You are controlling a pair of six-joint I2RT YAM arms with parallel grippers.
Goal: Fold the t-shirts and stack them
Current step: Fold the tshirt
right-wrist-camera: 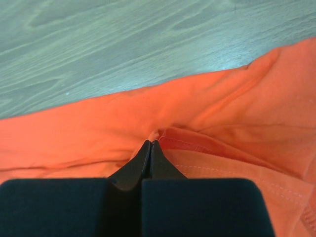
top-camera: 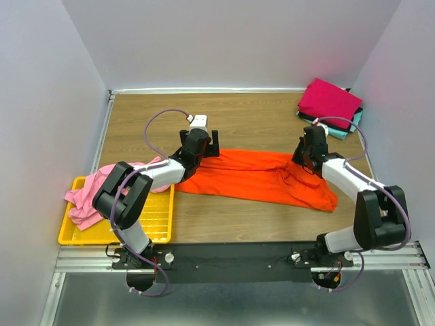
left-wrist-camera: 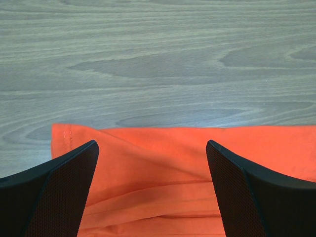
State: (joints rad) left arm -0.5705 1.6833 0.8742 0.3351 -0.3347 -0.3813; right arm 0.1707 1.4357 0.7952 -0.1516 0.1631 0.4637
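The bright orange t-shirt (top-camera: 258, 175) lies partly folded across the middle of the table. My left gripper (top-camera: 207, 144) is open over its far left edge; in the left wrist view its fingers (left-wrist-camera: 69, 192) straddle the orange cloth (left-wrist-camera: 158, 168) with nothing between them. My right gripper (top-camera: 302, 153) is shut over the right part of the shirt, its closed tips (right-wrist-camera: 150, 144) pinching a fold of orange cloth (right-wrist-camera: 222, 113). The light pink t-shirt (top-camera: 88, 193) lies crumpled on the yellow tray. A folded magenta shirt (top-camera: 329, 100) tops dark and teal ones (top-camera: 343, 129) at the back right.
The yellow mesh tray (top-camera: 153, 217) sits at the near left by the table's front edge. White walls close the table on the left, back and right. Bare wood (top-camera: 238, 115) shows behind the orange shirt and in front of it.
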